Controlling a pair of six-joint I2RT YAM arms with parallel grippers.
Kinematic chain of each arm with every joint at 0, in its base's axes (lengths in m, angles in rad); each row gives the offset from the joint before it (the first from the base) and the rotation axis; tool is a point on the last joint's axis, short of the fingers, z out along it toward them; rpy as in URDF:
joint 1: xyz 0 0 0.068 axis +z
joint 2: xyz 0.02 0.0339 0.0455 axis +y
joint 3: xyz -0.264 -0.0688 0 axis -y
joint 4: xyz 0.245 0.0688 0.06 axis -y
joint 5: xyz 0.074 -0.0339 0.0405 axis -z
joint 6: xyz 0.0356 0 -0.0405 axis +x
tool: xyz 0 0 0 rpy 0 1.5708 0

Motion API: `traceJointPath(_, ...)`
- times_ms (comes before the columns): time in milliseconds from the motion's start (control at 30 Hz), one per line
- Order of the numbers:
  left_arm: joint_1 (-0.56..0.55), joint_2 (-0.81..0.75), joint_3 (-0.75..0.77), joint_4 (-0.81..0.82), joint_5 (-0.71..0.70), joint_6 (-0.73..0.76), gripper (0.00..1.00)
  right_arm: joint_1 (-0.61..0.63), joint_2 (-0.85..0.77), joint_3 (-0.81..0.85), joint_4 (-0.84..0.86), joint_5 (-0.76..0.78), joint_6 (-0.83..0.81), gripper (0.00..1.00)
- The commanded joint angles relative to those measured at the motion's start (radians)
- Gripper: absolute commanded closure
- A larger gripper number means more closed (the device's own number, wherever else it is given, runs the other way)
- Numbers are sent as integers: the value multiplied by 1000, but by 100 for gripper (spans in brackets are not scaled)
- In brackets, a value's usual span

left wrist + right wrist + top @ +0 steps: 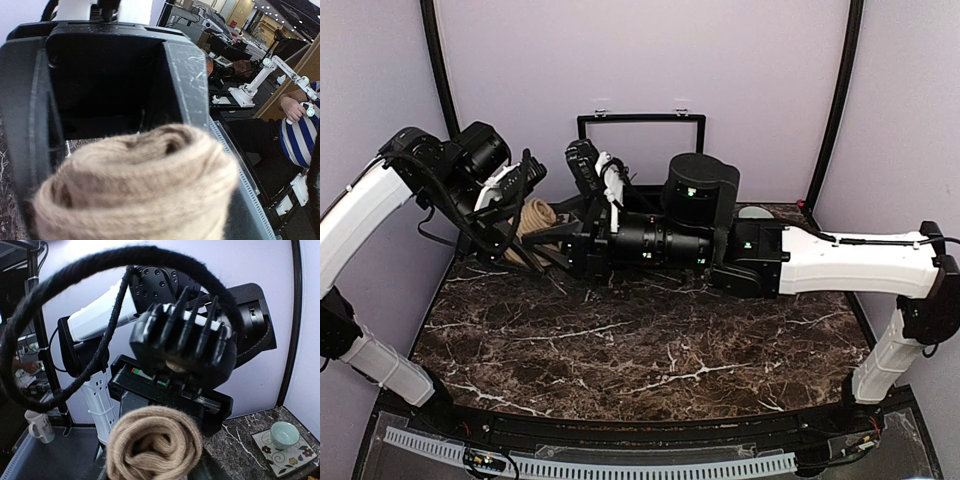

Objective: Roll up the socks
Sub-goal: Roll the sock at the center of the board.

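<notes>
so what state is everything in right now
tan sock roll: rolled up, gripped by the left arm
left gripper: shut on the tan sock roll
right gripper: close to the roll, partly open
teal cup: upright on the flowered tile

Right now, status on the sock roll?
Left pincer shut on tan sock roll. Right pincer close by, jaws partly open. Black cable loops across right wrist view.

Dark marble table (pixel 650 360), a black frame (pixel 640 118) at its back. Green cup (pixel 283 434) on a floral tile (pixel 295 457); white mug (pixel 39 426) well apart.
</notes>
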Motion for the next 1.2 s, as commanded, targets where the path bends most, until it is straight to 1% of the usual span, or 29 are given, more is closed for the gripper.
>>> traceJointPath(0,-19,-37,-13,-45,141,-3,99,-35,-11,37,-35,-74,-39,51)
traceJointPath(67,-18,-35,-14,-45,162,-4,100,-37,16,79,-54,-106,-50,49)
traceJointPath(133,-20,-34,-8,-45,178,-5,100,-37,47,127,-76,-137,-55,49)
traceJointPath(200,-19,-35,-2,-45,194,-8,100,-37,74,159,-77,-176,-50,54)
traceJointPath(300,-20,-35,-1,-45,212,-14,100,-37,98,177,-36,-234,-26,69)
traceJointPath(367,-20,-35,2,-45,208,-14,100,-36,113,187,-22,-264,-4,84)
traceJointPath(433,-21,-30,11,-42,167,-7,99,-36,126,206,-54,-260,4,100)
traceJointPath(500,-19,-22,32,-14,69,-39,80,-37,126,206,-93,-207,6,100)
traceJointPath(567,-19,-27,53,44,-59,-91,57,-39,106,152,-104,-122,11,100)
traceJointPath(600,-15,-35,59,74,-118,-111,53,-38,95,125,-103,-75,15,100)
traceJointPath(633,-15,-46,60,117,-178,-140,38,-38,85,98,-98,-28,24,100)
traceJointPath(667,-14,-62,51,176,-260,-188,31,-38,79,80,-93,12,32,100)
traceJointPath(733,-14,-80,42,245,-387,-218,31,-37,76,60,-79,72,53,100)
traceJointPath(767,-14,-87,33,278,-465,-237,32,-34,79,56,-68,106,64,100)
traceJointPath(833,-14,-94,21,314,-566,-247,38,-23,83,49,-41,187,82,100)
traceJointPath(867,-14,-98,15,324,-605,-245,39,-16,86,48,-30,236,91,100)
traceJointPath(1000,-14,-143,-71,397,-716,-237,41,7,103,49,16,409,142,100)
traceJointPath(1067,-14,-165,-112,423,-739,-230,40,17,108,50,35,450,164,100)
traceJointPath(1167,-14,-184,-158,443,-760,-221,40,28,120,57,61,470,179,100)
